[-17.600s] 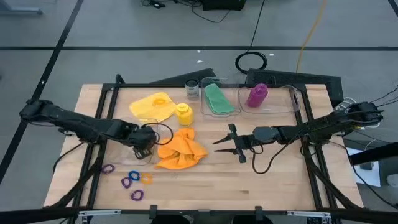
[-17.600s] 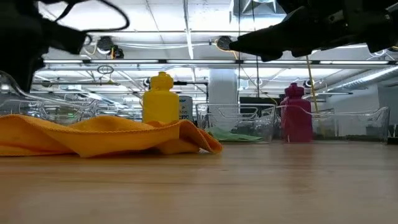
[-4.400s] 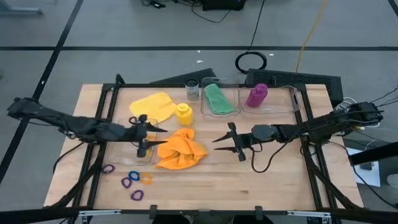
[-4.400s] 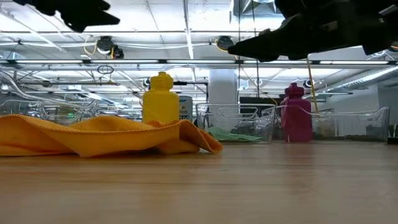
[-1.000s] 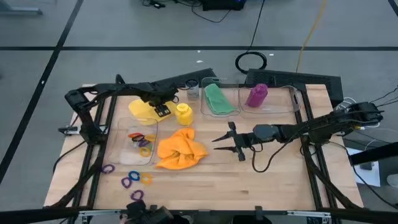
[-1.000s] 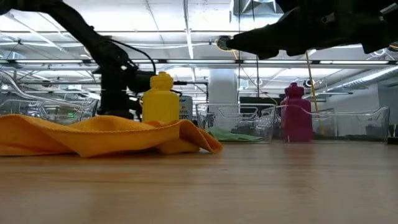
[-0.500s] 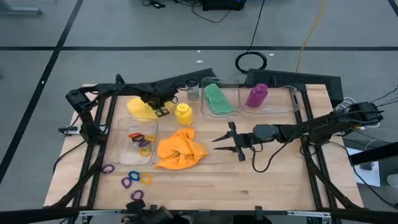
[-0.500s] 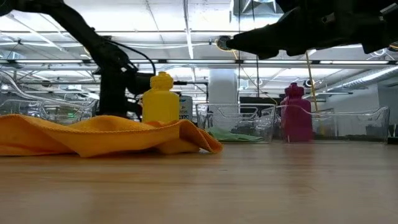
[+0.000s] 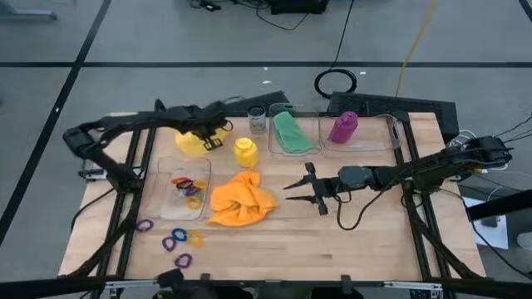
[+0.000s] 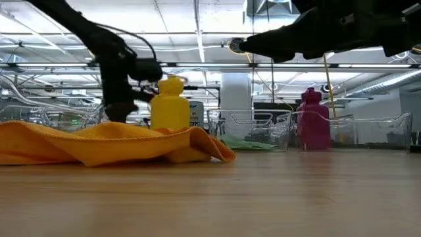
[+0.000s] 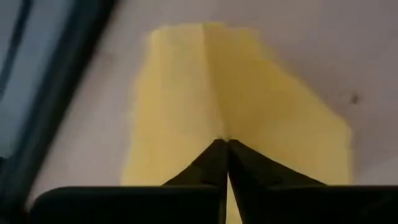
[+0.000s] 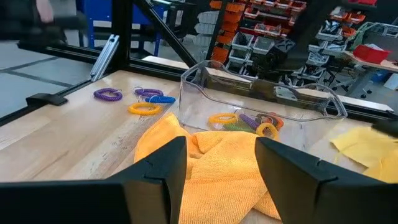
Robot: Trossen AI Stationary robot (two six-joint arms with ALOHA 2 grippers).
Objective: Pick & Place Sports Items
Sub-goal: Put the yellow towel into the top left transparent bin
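Three cloths show: a yellow cloth [image 9: 189, 143], an orange cloth [image 9: 241, 199] and a green cloth [image 9: 291, 131]. There are two bottles: a yellow bottle [image 9: 244, 152] and a purple bottle [image 9: 343, 127]. Five rings [image 9: 174, 241] lie loose on the worktop [image 9: 332, 241], and several more sit inside the near box [image 9: 184, 184].

Taking the yellow bottle as landmark: the left pincer [image 9: 208, 138] is just left of it, clenched on the yellow cloth, whose fabric bunches at the closed tips in the left wrist view. The orange cloth lies crumpled just in front of the bottle. The near box with its rings is to the bottle's front left, and the loose rings lie further front left, near the worktop's edge. To the bottle's right rear stand two clear boxes side by side, the green cloth in the nearer one and the purple bottle in the farther one. A small jar [image 9: 257, 120] stands just behind the bottle.

The right pincer [image 9: 306, 191] hangs right of the orange cloth, its jaws partly apart and holding nothing.
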